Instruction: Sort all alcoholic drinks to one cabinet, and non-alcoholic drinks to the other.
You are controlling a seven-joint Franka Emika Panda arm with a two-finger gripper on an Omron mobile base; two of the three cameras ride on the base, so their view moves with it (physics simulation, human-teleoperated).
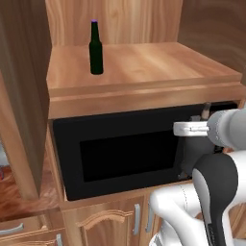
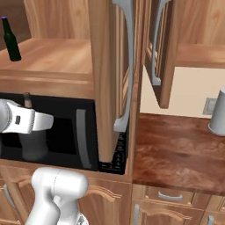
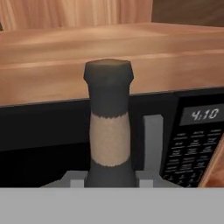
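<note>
Cabinetry of pale wood surrounds the scene; an open cabinet (image 1: 144, 67) sits above a black microwave (image 1: 120, 153), its door (image 2: 112, 66) swung out with a long grey handle; to the right lies a dark wooden table (image 2: 176, 154) carrying a grey cylinder (image 2: 218, 116) at the frame's edge. On the cabinet's shelf, toward its left side, stands the slim dark-green bottle (image 1: 96, 48) with a purple cap, upright and alone. In front of the microwave the claw (image 3: 109, 179) pinches the squat black bottle (image 3: 109, 131) low on its thin neck, one finger (image 3: 146, 178) on either side; the bottle hangs upright, its top level with the shelf's front edge, its body just beside the microwave's handle (image 3: 151, 140) and keypad (image 3: 190, 153), whose clock reads 4:10.
</note>
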